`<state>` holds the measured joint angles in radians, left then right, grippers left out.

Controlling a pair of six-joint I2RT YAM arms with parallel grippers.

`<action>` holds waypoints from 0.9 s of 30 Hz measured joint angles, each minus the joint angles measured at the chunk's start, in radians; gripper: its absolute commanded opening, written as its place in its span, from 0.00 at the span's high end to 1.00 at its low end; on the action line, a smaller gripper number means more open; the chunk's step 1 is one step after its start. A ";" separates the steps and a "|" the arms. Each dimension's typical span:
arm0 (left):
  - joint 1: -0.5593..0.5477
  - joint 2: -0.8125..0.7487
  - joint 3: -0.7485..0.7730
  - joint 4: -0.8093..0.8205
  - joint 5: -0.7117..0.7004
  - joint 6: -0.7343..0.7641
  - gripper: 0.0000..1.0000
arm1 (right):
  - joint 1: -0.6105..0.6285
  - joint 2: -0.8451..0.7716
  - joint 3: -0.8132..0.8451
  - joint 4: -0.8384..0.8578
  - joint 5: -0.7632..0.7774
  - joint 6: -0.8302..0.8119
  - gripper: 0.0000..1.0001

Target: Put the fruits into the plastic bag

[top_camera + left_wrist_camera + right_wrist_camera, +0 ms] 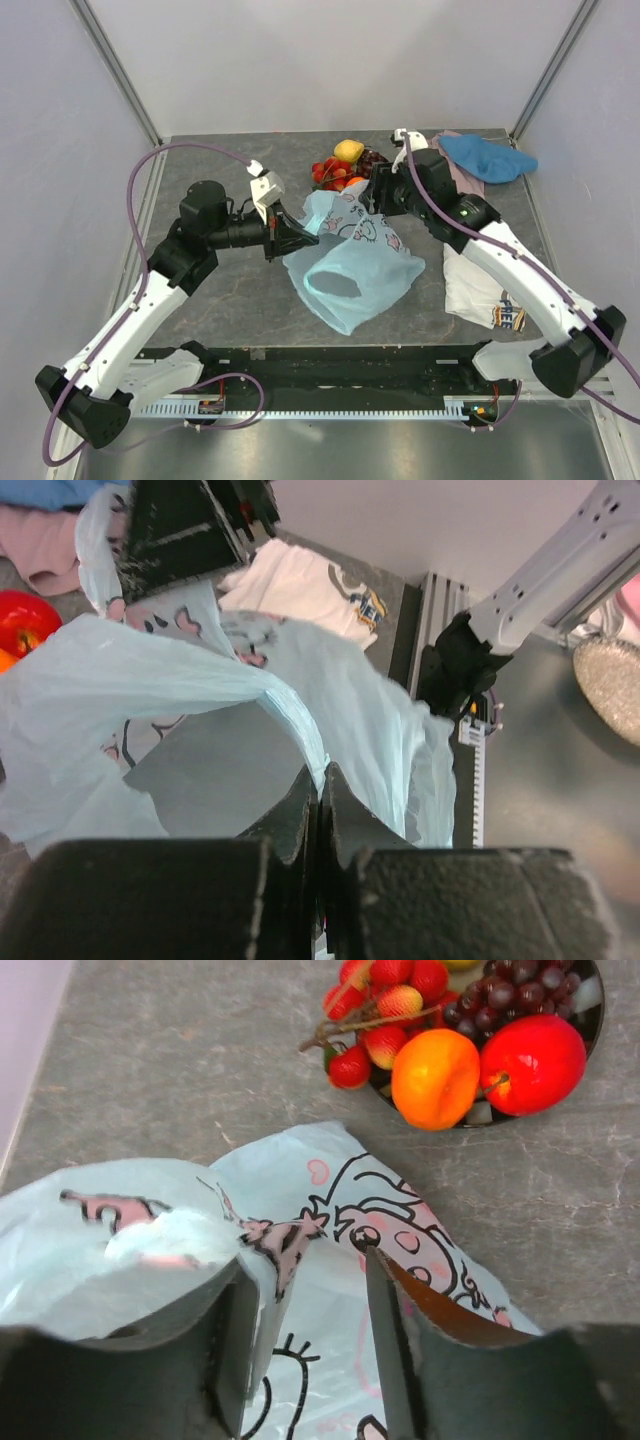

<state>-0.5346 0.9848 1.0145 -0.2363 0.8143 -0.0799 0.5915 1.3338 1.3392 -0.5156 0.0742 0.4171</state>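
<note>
The light-blue plastic bag (355,255) with pink-and-black cartoon print hangs from my left gripper above mid-table, its mouth gaping toward the near side. My left gripper (300,237) is shut on the bag's rim, seen pinched between the fingertips in the left wrist view (320,777). My right gripper (375,195) is open over the bag's far end (400,1220), with a fold of the bag against one finger (235,1310). The fruits sit just beyond it on a dark-rimmed plate (592,1020): lemon (348,150), orange (435,1077), red apple (533,1063), grapes (525,990) and small red berries (385,1000).
A blue cloth (487,155) lies on a pink cloth (462,178) at the back right. A white printed shirt (480,285) lies under the right arm. A black rail (330,365) runs along the near edge. Walls close in on three sides.
</note>
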 measured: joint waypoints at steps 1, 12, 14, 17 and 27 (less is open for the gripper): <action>0.000 0.006 0.023 0.003 0.000 -0.021 0.98 | 0.000 -0.019 -0.002 -0.001 -0.006 -0.002 0.33; 0.000 0.148 0.174 0.006 -0.001 -0.273 0.99 | -0.001 -0.393 -0.013 0.087 -0.102 -0.078 0.24; 0.000 0.150 0.213 -0.011 -0.005 -0.298 0.98 | -0.001 -0.388 -0.013 0.097 -0.109 -0.081 0.24; 0.007 0.144 0.291 -0.051 -0.032 -0.302 0.98 | -0.001 -0.339 -0.026 0.098 -0.124 -0.082 0.23; 0.084 0.053 0.567 -0.314 -0.278 -0.185 0.98 | -0.001 -0.243 -0.107 0.116 -0.193 -0.050 0.23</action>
<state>-0.4507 1.0374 1.5818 -0.5503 0.5358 -0.2653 0.5907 1.0908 1.2320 -0.3996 -0.1184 0.3676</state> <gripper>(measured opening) 0.031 0.775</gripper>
